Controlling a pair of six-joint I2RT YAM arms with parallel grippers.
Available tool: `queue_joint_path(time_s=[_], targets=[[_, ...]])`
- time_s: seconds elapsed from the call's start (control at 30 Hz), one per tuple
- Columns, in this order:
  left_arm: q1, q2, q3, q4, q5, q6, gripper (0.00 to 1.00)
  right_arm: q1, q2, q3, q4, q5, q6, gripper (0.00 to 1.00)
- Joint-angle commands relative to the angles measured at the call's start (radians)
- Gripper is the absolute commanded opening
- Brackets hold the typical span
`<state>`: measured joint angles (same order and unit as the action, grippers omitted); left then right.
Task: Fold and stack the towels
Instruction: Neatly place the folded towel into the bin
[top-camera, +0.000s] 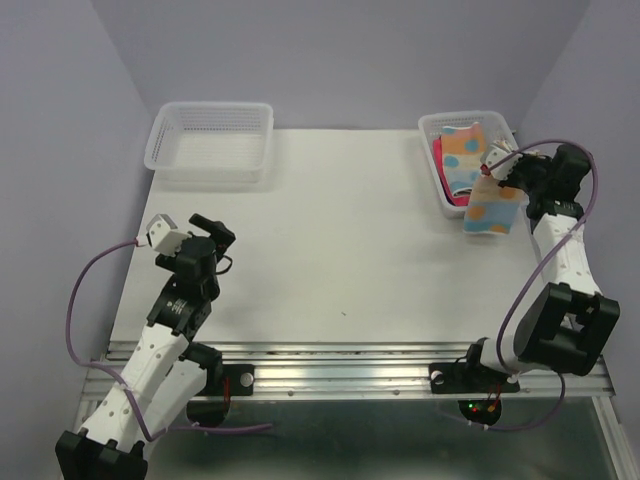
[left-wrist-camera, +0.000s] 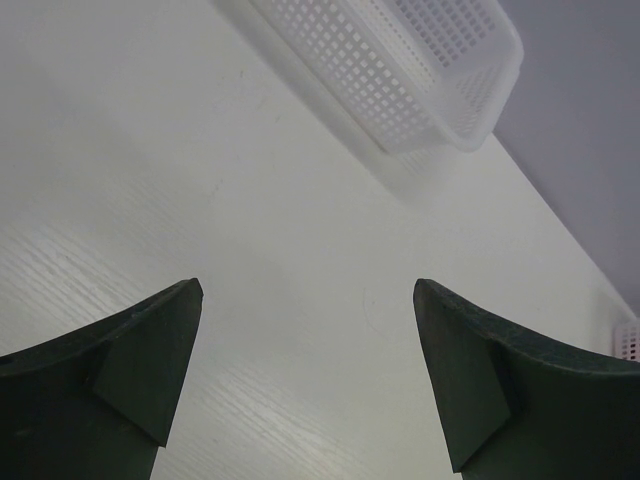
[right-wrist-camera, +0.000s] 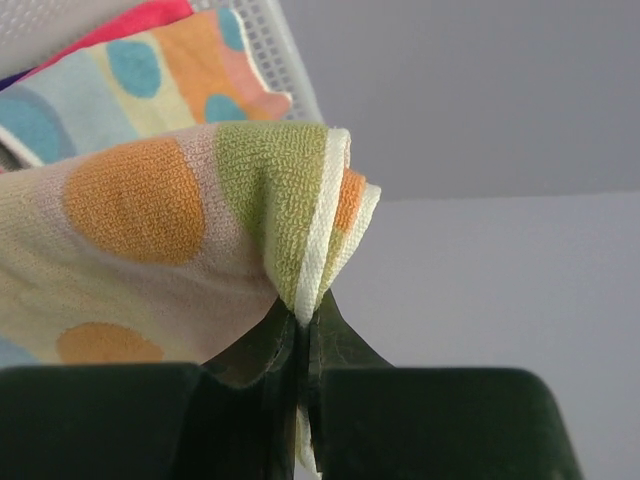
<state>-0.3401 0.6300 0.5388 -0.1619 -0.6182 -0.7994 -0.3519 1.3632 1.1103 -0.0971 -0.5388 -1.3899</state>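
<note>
1. Taking the table (top-camera: 340, 260) in the overhead view as a clock dial, the right gripper (top-camera: 497, 172) sits at about 2 o'clock, just beside the near right corner of the right basket (top-camera: 431, 160).
2. Its jaws are clenched on a fold of a dotted towel (right-wrist-camera: 150, 230) (cream ground with orange, green and blue spots and a white hem). The wrist view shows that hem pinched between the two fingers.
3. In the overhead view the towel hangs from the grip toward 6 o'clock, just outside the basket near the table's right edge. Whether its lower edge touches the surface cannot be told.
4. Inside the right basket lies a second patterned towel (top-camera: 462, 152). A pink towel (top-camera: 439, 152) lies under it, showing along the basket's left side and near end.
5. The left gripper (left-wrist-camera: 308, 290) is at about 9 o'clock, its jaws released and spread wide, with only white tabletop showing between them.
6. The left basket (top-camera: 215, 106) stands at 11 o'clock, well apart from the towels. In the left wrist view it lies toward 1 o'clock of the fingers.
</note>
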Motion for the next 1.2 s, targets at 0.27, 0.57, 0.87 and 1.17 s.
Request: queue_joint_path(time_s=[0.27,0.57,0.87,1.17], targets=[[-0.002,-0.027,0.035,0.018,-0.044,0.012,0.99,0.116,0.169,0.022,0.395,0.118,0.057,0.02],[0.0,-0.01,0.032,0.019,-0.063,0.012,0.99,0.133,0.307,0.097,0.468,0.154,0.126,0.03],[0.0,0.013,0.032,0.007,-0.121,-0.018,0.99,0.136,0.424,0.178,0.519,0.171,0.123,0.04],[0.001,0.04,0.01,0.035,-0.147,-0.066,0.99,0.149,0.536,0.278,0.563,0.14,0.16,0.04]])
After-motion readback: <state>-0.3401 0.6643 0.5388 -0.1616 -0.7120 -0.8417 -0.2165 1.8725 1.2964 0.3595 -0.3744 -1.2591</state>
